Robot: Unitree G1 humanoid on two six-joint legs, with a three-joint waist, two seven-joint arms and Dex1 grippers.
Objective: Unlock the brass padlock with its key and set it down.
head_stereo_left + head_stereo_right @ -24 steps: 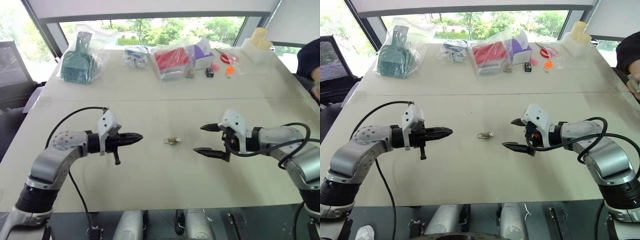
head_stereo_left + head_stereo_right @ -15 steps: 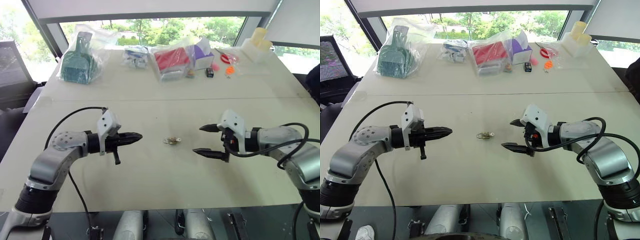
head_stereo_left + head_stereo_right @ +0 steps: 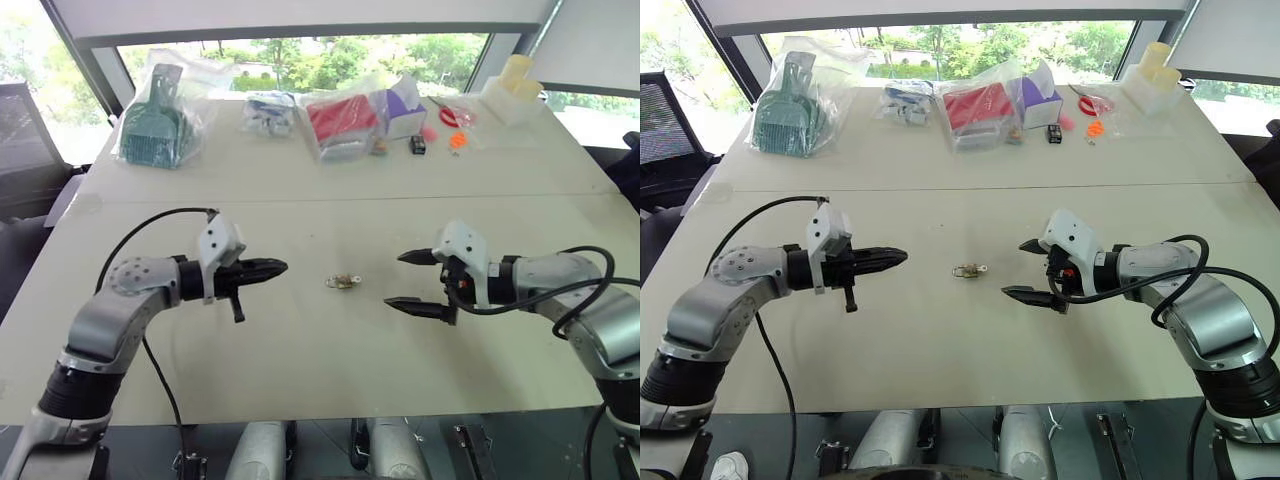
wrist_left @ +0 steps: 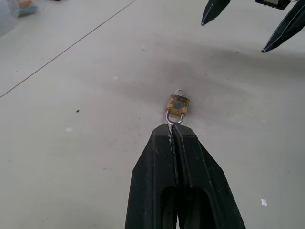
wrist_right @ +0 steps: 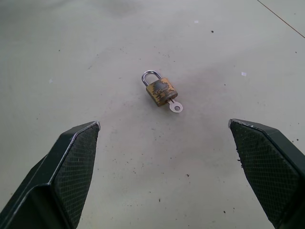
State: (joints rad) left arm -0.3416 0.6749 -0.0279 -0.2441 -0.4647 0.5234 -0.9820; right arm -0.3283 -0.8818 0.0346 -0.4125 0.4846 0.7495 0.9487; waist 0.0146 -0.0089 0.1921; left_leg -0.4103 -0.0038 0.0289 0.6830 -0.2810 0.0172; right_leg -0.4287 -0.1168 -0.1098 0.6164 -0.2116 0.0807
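The tiny brassy-yellow padlock [image 5: 161,89] with its silvery shackle lies flat on the pale tabletop [image 3: 300,360], between my two arms and touched by neither. A small silver key [image 5: 174,106] is seated in its keyhole, the bow sticking out on the side away from the shackle. My left jaws [image 3: 277,267] are clenched on nothing, their tips aimed at the shackle end; my right jaws [image 3: 1021,269] are spread wide, facing the key end. I judge the step in hand is the approach. To do it well, I should bring my right down low over the key bow and pinch it squarely, while my left must part before it can pin the lock body. The lock is light and may skid if nudged.
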